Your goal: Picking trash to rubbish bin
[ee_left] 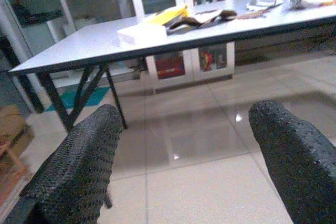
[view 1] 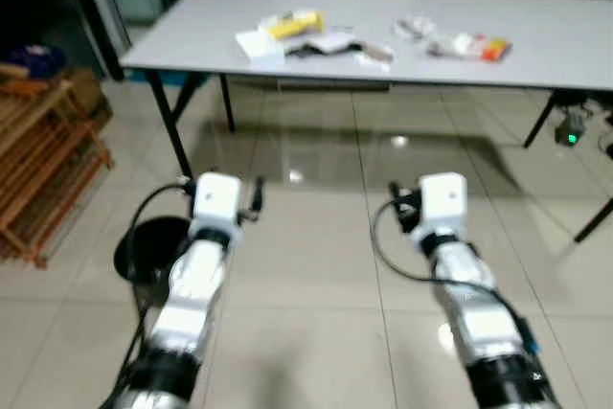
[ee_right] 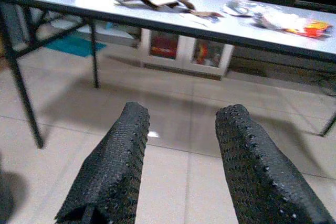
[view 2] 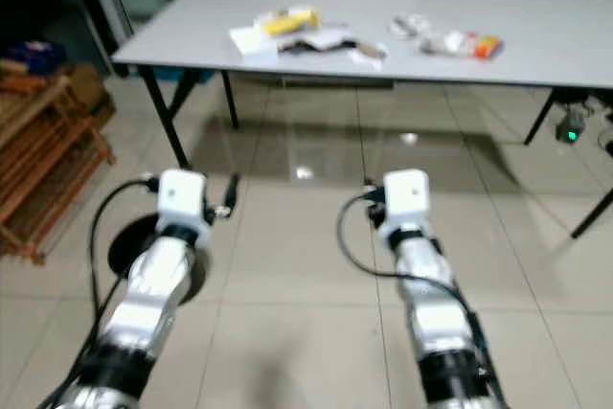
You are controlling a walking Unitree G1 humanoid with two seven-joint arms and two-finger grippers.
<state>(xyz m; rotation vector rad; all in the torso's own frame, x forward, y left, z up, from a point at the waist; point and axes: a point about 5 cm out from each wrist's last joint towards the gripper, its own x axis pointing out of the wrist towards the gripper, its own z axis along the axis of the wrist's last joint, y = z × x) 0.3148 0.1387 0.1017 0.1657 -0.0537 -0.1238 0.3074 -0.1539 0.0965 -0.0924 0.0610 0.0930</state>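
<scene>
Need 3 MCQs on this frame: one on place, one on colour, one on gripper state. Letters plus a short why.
1. Where does the trash lie?
A. on the floor
B. on the grey table
C. on the wooden rack

2. What colour is the wrapper at the left of the pile?
A. yellow
B. green
C. purple

3. How do the left gripper and right gripper stand?
A. both shut on trash
B. left open, right shut
C. both open, holding nothing

Key: 1 B, the litter sits on the tabletop ahead of the robot; 2 A, it shows bright yellow; 3 C, each wrist view shows bare floor between the parted fingers.
</scene>
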